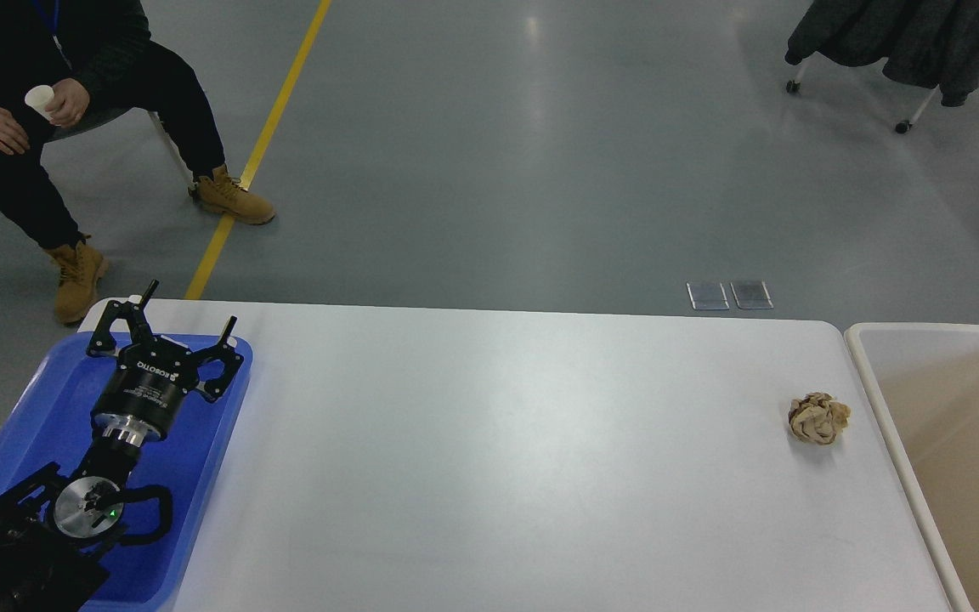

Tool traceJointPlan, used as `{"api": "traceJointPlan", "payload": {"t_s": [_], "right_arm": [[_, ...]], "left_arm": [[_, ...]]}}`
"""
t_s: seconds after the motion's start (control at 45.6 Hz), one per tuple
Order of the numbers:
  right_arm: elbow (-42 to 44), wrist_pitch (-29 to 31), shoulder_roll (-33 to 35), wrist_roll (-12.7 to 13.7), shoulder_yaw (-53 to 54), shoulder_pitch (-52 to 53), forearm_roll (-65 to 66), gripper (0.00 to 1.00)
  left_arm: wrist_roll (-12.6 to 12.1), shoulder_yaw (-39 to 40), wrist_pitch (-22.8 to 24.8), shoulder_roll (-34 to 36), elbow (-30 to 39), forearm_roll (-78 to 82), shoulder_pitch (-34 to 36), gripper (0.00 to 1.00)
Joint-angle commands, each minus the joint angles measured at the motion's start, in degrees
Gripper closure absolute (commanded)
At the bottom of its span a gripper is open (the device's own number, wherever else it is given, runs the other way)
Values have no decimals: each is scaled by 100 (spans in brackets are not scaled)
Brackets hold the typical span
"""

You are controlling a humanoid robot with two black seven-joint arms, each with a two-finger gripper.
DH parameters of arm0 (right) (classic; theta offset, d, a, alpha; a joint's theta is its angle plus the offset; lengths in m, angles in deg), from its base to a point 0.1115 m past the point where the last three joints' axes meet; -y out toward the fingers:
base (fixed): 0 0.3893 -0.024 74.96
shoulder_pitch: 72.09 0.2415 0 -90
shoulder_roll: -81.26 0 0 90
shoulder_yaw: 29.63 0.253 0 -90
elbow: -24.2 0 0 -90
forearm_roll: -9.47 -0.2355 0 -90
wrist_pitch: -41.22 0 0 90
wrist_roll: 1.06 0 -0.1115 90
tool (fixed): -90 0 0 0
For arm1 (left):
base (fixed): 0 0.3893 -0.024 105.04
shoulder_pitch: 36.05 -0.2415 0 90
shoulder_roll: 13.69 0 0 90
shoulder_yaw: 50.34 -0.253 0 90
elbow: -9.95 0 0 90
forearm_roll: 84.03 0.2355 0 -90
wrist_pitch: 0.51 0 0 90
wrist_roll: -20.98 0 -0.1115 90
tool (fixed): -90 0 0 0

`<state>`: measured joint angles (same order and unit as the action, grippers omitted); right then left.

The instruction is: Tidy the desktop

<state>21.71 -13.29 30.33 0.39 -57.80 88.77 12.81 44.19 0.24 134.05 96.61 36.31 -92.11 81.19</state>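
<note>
The white desktop (498, 442) fills most of the lower half of the head view. A crumpled tan paper ball (818, 418) lies on it near the right edge. My left gripper (188, 308) is open and empty, its fingers spread over the far end of the blue tray (43, 399) at the left. It is far from the paper ball. My right gripper is out of view.
A beige, white-rimmed bin (957, 442) stands just past the desktop's right edge. A seated person (56, 102) in tan boots holds a white cup beyond the far left corner. A wheeled chair with a dark coat (897, 42) stands far right on the floor.
</note>
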Motion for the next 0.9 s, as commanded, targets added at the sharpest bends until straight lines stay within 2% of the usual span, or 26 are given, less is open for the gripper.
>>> {"api": "traceJointPlan", "payload": {"t_s": [0.0,0.197,0.438,0.548,0.701,0.876], "right_arm": [[-1348,564,724,-13,-936,1569,517,0],[-3625,459,1472,22,-971,3125,1950,0],[-5366,467,1692,225,-1269,4260,3173,0],[-6016,459,1499,207,-2120,5032,3103,0],[-6816,441,639,137,-3544,6008,2383,0],[-7546,432,-100,137,-4293,6493,1785,0]], "left_arm": [[0,-5,0,1,-8,0,0,1],[0,-13,0,1,1,0,0,1],[0,-13,0,1,1,8,9,1],[0,-13,0,1,1,8,9,1],[0,-13,0,1,1,8,9,1],[0,-13,0,1,1,8,9,1]]}}
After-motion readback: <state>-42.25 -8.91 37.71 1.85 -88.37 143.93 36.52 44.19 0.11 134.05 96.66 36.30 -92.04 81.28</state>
